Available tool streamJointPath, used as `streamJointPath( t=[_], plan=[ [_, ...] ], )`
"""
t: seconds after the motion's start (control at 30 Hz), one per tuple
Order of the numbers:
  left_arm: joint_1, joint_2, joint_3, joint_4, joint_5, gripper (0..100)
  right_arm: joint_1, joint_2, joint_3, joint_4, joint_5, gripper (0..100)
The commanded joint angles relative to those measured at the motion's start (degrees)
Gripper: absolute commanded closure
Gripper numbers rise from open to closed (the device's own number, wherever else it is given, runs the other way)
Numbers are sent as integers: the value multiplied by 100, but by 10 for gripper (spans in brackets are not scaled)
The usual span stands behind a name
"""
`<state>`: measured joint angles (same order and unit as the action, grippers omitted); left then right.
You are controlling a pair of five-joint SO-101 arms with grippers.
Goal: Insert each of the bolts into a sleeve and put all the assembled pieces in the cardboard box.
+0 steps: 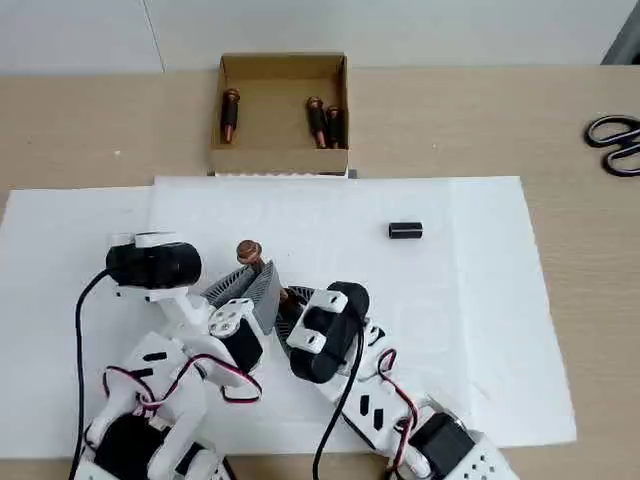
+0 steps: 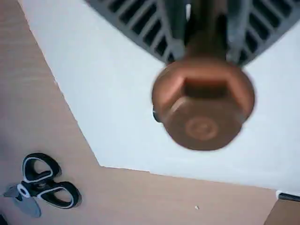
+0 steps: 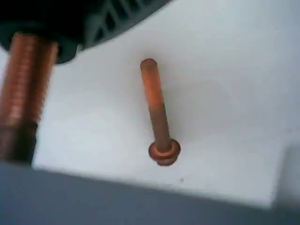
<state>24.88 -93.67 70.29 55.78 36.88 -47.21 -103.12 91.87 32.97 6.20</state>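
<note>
High view first: we see the cardboard box (image 1: 283,160) at the far side of the counter (image 1: 100,130), open at the top, with three assembled pieces lying inside, one (image 1: 230,115) near its left wall and two (image 1: 316,121) (image 1: 336,126) side by side near its right wall. In front of the box a large white sheet of paper (image 1: 480,330) covers the counter, and a single black sleeve (image 1: 405,231) lies on it, well apart from both arms. A pair of scissors (image 1: 615,145) sits on the bare counter at the right edge. Both arms are bent low over the near part of the paper, their grippers close together. The left gripper (image 1: 252,272) is clamped on a copper bolt (image 1: 249,251), and in the left wrist view we see its grey ribbed fingers (image 2: 140,28) on either side of the shank, with the hexagonal flanged head sticking out beyond them. The right gripper (image 1: 288,303) sits just beside the left one; we cannot tell whether it is open or closed. In the right wrist view a second bolt (image 3: 158,117) lies flat on the paper, touched by nothing.
</note>
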Motion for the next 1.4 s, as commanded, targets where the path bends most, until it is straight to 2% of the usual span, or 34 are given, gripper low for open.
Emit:
streamJointPath(
  t=[0.0, 0.3, 0.67, 0.9, 1.37],
  plan=[
    [123, -35, -13, 18, -158, 994, 31, -75, -413, -110, 44, 995],
    [431, -35, -13, 774, -721, 994, 31, -66, -510, -136, 193, 995],
    [457, -35, 119, 686, -1090, 990, 31, -75, -563, -119, 316, 995],
    [457, -35, 101, 756, -1081, 806, 40, -75, -527, -101, 316, 995],
    [325, -35, 66, 730, -1081, 801, 48, -57, -510, -92, 299, 995]
  ],
)
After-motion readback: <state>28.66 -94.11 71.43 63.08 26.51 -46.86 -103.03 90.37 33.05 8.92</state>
